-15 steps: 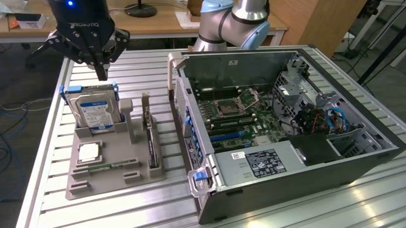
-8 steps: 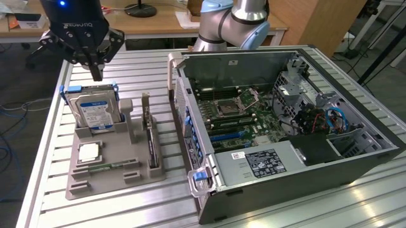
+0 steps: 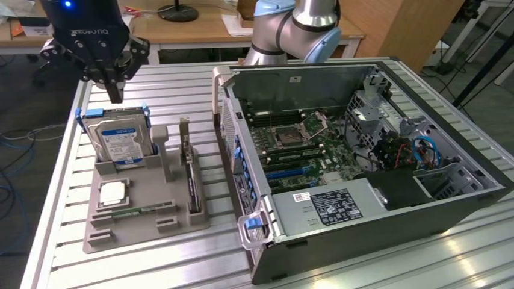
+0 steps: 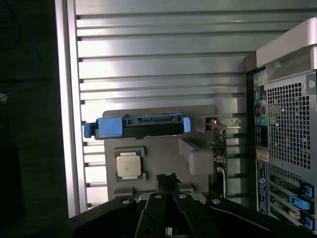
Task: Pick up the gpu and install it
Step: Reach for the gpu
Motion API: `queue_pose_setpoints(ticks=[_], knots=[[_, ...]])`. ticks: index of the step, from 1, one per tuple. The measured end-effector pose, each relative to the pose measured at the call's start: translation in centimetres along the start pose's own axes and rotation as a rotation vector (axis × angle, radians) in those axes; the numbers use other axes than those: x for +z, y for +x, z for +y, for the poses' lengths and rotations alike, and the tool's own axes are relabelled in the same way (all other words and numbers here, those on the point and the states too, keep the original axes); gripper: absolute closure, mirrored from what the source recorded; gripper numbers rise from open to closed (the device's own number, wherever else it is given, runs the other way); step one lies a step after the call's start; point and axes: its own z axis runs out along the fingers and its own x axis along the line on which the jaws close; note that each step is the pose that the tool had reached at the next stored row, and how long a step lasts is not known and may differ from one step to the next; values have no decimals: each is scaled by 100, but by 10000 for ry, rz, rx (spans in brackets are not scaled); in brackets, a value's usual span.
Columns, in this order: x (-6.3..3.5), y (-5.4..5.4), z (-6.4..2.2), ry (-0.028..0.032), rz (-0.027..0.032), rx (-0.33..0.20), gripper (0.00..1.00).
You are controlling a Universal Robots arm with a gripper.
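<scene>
The gpu (image 3: 191, 177) is a thin dark card standing on edge in a slot of the grey holder tray (image 3: 180, 226), its silver bracket at the far end. In the wrist view the gpu (image 4: 219, 148) runs edge-on between the tray and the computer case. My gripper (image 3: 115, 93) hangs over the tray near the hard drive, on the exterior view's left of the gpu and well above it. Its fingers are shut together with nothing between them. Seen from the wrist, the shut gripper (image 4: 167, 179) points down over the tray.
A silver hard drive (image 3: 120, 139) in a blue frame stands upright in the tray, near a square processor chip (image 3: 112, 192) and a green memory stick (image 3: 141, 212). The open computer case (image 3: 461, 208) lies on the exterior view's right, its motherboard (image 3: 301, 147) exposed. Slatted metal table.
</scene>
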Motion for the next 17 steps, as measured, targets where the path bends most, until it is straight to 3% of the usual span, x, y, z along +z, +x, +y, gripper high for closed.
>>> queue_pose_setpoints(ticks=[17], knots=[[-4, 202, -15, 0, 0, 1, 89]])
